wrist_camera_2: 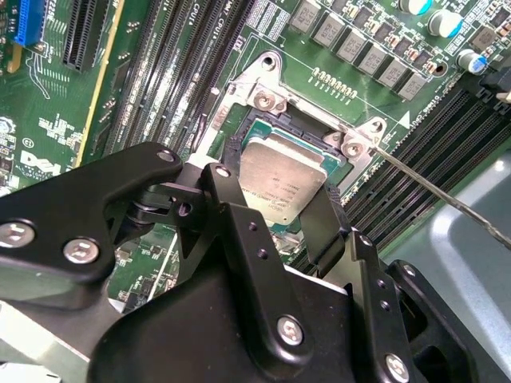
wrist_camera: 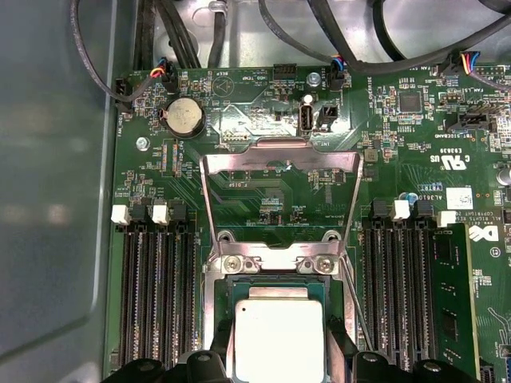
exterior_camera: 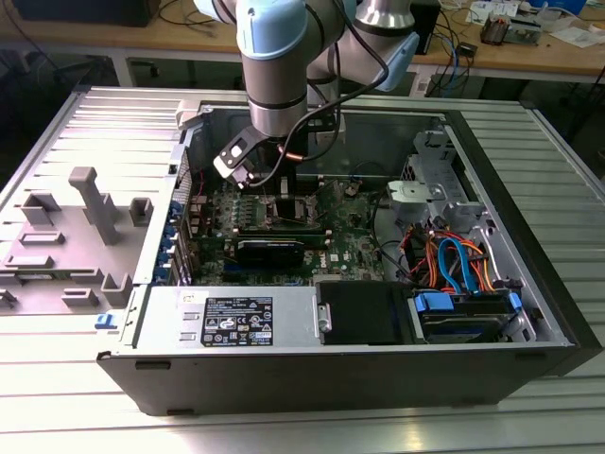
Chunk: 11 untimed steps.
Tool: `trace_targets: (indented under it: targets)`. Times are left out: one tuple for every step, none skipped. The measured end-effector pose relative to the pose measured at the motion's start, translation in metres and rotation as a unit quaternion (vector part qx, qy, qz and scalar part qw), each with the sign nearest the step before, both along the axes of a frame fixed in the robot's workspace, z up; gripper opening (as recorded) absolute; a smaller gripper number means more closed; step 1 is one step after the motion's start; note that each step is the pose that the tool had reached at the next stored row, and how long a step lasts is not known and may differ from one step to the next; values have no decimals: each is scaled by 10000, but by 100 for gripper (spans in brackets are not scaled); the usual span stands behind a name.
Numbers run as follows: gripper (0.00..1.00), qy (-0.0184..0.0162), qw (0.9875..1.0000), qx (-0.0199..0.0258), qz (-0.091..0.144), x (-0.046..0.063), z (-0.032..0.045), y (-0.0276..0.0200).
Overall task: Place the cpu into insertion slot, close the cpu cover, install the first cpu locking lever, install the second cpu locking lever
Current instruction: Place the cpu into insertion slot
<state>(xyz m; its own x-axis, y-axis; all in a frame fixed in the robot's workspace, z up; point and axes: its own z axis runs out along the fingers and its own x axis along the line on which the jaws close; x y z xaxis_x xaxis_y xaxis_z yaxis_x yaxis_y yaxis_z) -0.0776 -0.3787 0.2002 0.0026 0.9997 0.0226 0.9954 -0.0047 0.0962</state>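
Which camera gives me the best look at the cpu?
The first wrist view: the cpu faces the camera squarely, only one edge behind the gripper. The second wrist view shows it slanted, partly behind the gripper. In the exterior view it's too small to make out.

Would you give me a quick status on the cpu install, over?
Gripper right over cpu. Cpu lying in insertion slot. Cpu cover open, swung back. Locking lever unlatched beside socket.

A green printed motherboard lies under the gripper. Long black memory slots flank the gripper on both sides. A round silver coin battery sits well ahead, and orange and blue cables lie well apart.
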Motion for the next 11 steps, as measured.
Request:
trace_targets:
  targets:
    - [54, 0, 10000, 0, 0, 0, 0, 0]
    - [54, 0, 10000, 0, 0, 0, 0, 0]
    - [54, 0, 10000, 2, 1, 1, -1, -3]
    - [54, 0, 10000, 1, 0, 1, -1, -4]
    - [54, 0, 10000, 0, 0, 2, -1, -4]
    - [54, 0, 10000, 0, 0, 2, -1, -4]
    - [54, 0, 10000, 0, 0, 2, -1, -4]
    - [54, 0, 10000, 0, 0, 3, 0, -4]
    - [54, 0, 10000, 7, 0, 3, 0, -4]
    - [54, 1, 10000, 12, 0, 3, 0, -5]
    - [54, 0, 10000, 17, 0, 3, 0, -6]
